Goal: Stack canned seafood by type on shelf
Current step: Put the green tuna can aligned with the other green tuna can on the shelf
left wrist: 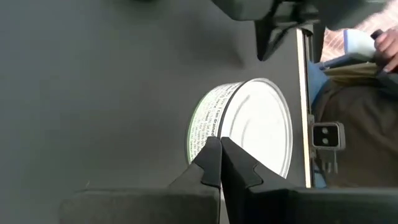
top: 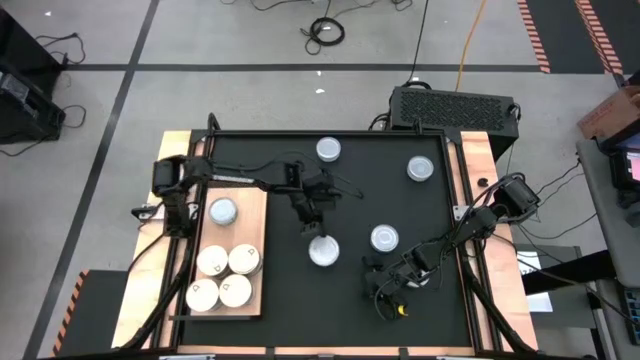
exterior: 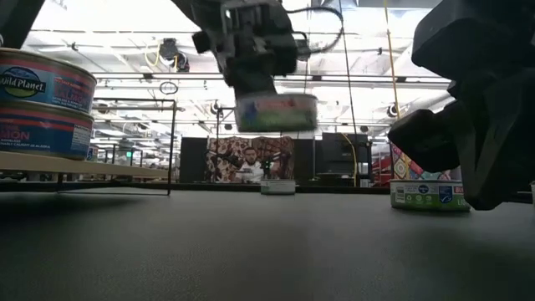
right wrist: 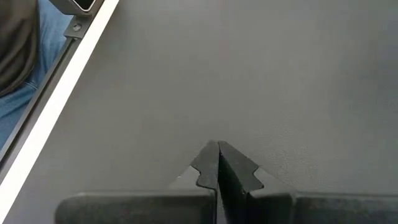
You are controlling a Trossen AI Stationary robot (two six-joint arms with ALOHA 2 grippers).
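My left gripper is over the middle of the black mat, shut on a round tin with a green label, whose pale top shows in the left wrist view. The tin hangs clear above the mat. The shelf, a light wooden board at the mat's left, carries one silver-topped tin and several cream-topped tins. Three more tins rest on their bottoms on the mat. My right gripper waits shut just above the mat near its front right. My left gripper pinches the tin's top rim between its two fingertips, at the edge nearest the arm. The fingers slant down from the table's far left. The tin hangs below them, lifted clear of the mat and roughly level.
Two blue-labelled tins stand stacked on the shelf's edge at the low view's left. Bare mat lies between the shelf and the right arm. A person sits at the table's near side.
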